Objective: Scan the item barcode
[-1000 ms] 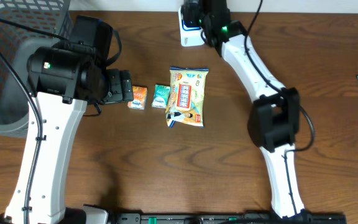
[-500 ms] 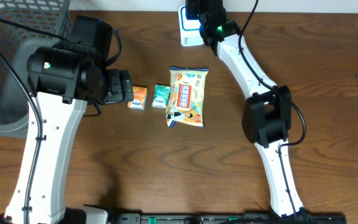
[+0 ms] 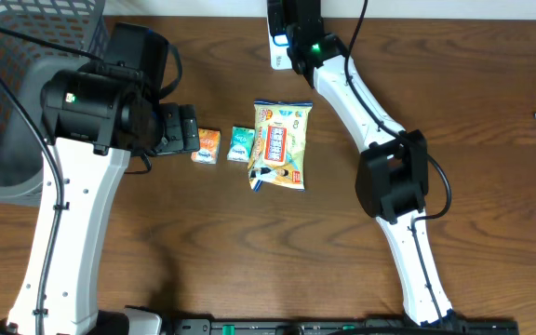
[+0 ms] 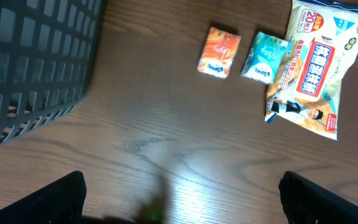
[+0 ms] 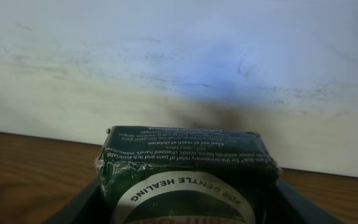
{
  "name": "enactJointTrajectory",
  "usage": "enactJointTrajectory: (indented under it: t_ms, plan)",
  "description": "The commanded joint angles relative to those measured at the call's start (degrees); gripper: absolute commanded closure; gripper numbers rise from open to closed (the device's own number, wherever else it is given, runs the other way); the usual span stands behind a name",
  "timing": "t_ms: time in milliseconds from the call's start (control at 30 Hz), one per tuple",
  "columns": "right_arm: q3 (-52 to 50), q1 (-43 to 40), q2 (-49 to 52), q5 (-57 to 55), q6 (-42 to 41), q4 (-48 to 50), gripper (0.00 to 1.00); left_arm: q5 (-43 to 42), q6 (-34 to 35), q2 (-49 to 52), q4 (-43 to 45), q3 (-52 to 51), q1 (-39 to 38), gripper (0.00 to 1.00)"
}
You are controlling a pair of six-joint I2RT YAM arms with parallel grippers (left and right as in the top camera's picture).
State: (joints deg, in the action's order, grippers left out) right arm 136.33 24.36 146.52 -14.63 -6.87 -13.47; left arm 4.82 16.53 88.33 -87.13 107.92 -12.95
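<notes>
Swung leftward at the elbow since a second ago, with the wrist pushed closer to the far edge of the bench: so much for the right arm, and no change on the left. Clamped on a dark green box at both flanks, right gripper, up by the white unit. Probably the scanner, though too small overhead to be sure. Spread wide and empty, left gripper, hovering over bare wood beside the basket.

Likely light and fairly stiff, judging by thin carton under a glossy wrap. Prone to dent under a hard squeeze and to slip on the film. Best taken across the two side faces, as now, leaving the printed faces bare for the beam.

Shown only by the right wrist view: box, its print, the grip on it, a white wall ahead. Out of frame overhead, past the top edge. Shown only overhead: arm's position against the white unit. Seen from the left wrist but not the right: orange pack, teal pack and snack bag, well apart from the box.
</notes>
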Motion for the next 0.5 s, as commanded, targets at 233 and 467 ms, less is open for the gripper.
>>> enactJointTrajectory:
  t_ms: [233,467]
  plan:
    - [0.9,0.0,-0.8,-3.1,-0.3,-1.0,0.53,0.3,0.3,0.0,-0.2,-0.2,0.0,0.02]
    - [0.9,-4.6,-9.7,-3.2,-4.3,-11.9,0.54,0.3,0.3,0.0,-0.3,-0.2,0.0,0.02]
